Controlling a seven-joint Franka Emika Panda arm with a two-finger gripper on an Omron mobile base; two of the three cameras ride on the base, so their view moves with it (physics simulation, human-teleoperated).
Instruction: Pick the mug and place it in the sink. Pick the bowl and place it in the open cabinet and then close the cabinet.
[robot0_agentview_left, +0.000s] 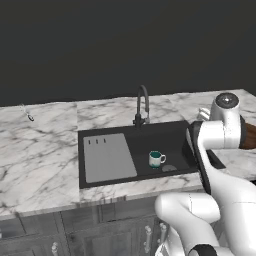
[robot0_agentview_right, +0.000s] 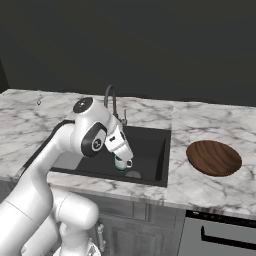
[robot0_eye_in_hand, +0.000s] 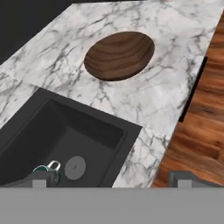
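mug down in the sink, bowl up next

white-and-grey veined marble counter (robot0_agentview_left: 40, 150) running the full width, with grey wood-grain under-counter cabinets (robot0_agentview_left: 100, 225) below the front edge. set into it, large black rectangular sink (robot0_agentview_left: 172, 137) with a grey ribbed drainboard panel (robot0_agentview_left: 107, 157) on one side and a dark arched faucet (robot0_agentview_left: 142, 105) at the back rim. beside the sink on bare counter, well apart from the basin edge, wide shallow dark-brown wooden bowl (robot0_agentview_right: 214, 157), upright and untouched. standing upright on the basin floor just beside the round drain (robot0_eye_in_hand: 75, 166), small white mug with teal inside (robot0_agentview_left: 156, 159), handle out to one side. above the basin in the right base view, two-finger gripper (robot0_agentview_right: 121, 150) spread wide with nothing between the jaws, fingertips (robot0_eye_in_hand: 43, 179) at the bottom of the hand view clear of the mug.

judged from this: first placement looks finished, so the step in hand is the move toward the bowl. next move calls for lifting clear of the sink wall, swinging across to the bowl, and pinching its rim, since the bowl looks too wide to span whole. wall cabinet whereabouts not tellable from here.
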